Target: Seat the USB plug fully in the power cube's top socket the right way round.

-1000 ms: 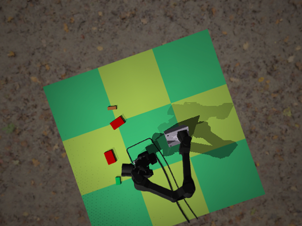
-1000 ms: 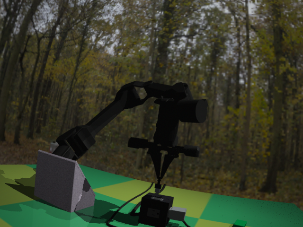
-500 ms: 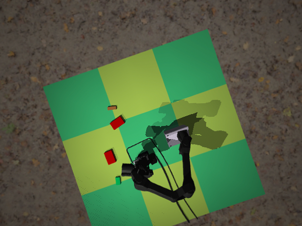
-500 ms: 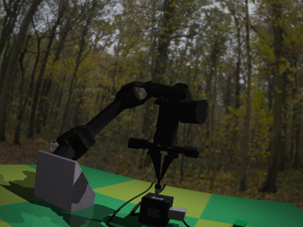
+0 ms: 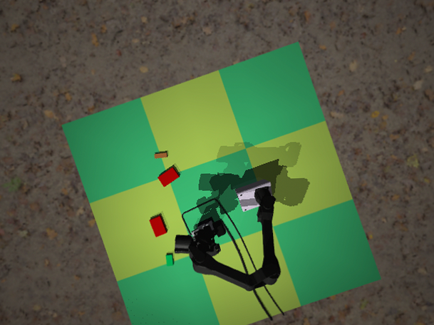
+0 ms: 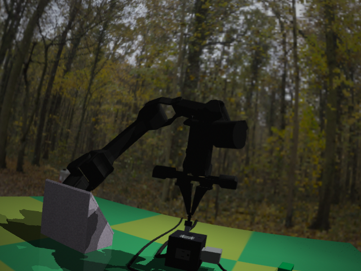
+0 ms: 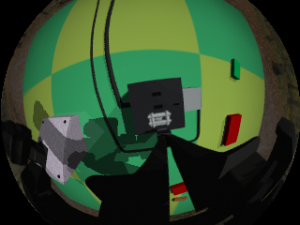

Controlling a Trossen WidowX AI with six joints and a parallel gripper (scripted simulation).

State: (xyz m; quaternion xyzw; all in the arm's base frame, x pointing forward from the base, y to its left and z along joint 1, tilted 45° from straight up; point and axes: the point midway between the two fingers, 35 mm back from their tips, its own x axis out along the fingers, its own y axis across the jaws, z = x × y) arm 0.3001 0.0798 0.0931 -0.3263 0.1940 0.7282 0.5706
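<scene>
The black power cube (image 6: pixel 184 253) (image 7: pixel 150 97) stands on the checked table, with a light USB socket (image 6: pixel 186 236) (image 7: pixel 160 119) on its top face. My gripper (image 6: pixel 189 216) (image 5: pixel 206 230) (image 7: pixel 166 140) points straight down over the cube and is shut on the small dark USB plug (image 6: pixel 188 223). The plug hangs just above the socket, with a small gap to the cube's top. The cube's black cables trail off across the table. In the overhead view my wrist hides the cube and the plug.
A grey adapter (image 6: pixel 211 254) (image 7: pixel 193 97) sticks out of the cube's side. The arm's grey wedge base (image 5: pixel 247 196) (image 6: pixel 70 221) (image 7: pixel 62 144) stands nearby. Two red blocks (image 5: pixel 168 175) (image 5: pixel 158 226), a green block (image 5: pixel 169 259) (image 6: pixel 285 266) and a small brown block (image 5: pixel 160 154) lie on the table (image 5: pixel 315 245).
</scene>
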